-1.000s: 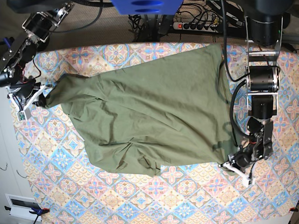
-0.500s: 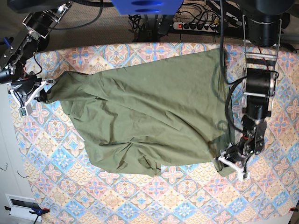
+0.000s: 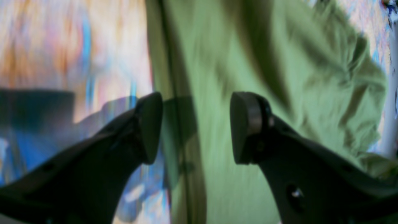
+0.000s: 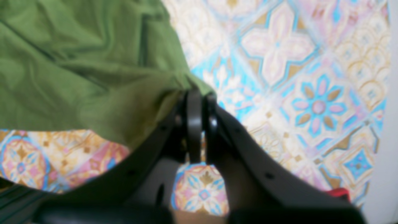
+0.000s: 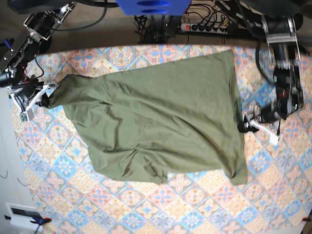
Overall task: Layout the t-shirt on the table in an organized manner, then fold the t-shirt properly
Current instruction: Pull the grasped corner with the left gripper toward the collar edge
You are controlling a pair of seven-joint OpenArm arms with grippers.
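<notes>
Moved: our left fingers (image 5: 246, 124) let go, now spread, up the counter's (image 5: 195, 204) right edge.
Right fingers (image 4: 199, 124): pinching t-shirt (image 5: 156, 122) corner.

Left gripper (image 5: 253, 125) released t-shirt (image 5: 161, 122) hem (jaws apart); withdrew upward.

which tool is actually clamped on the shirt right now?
The right tool, at the base view's left: shut on a bunched corner of the t-shirt. The left tool stands open above the shirt's edge, gripping nothing.
</notes>
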